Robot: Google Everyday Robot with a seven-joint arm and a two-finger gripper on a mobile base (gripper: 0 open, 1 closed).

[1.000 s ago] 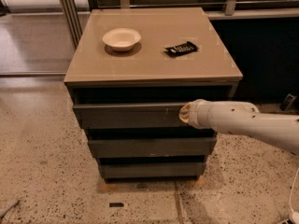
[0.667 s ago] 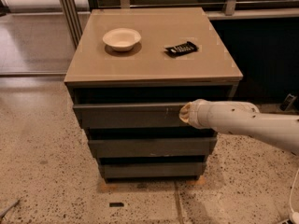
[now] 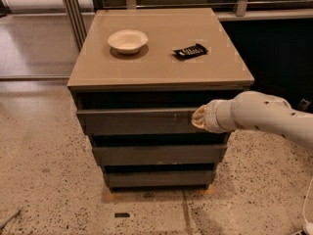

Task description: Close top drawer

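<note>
The wide, dark grey-brown top drawer (image 3: 132, 121) looks rigid and handleless, so push its front. The tool (image 3: 198, 117) touches it right of centre; open or closed, I cannot tell.

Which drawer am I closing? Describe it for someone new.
Find the cabinet with the bowl on top. The top drawer is the highest of its three grey fronts. Only it has the gripper at its right end.

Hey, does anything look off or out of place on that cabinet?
The top drawer seems slightly pulled out, a dark gap above it, and its front has pale scratches near the pincer, which sits at its right end.
</note>
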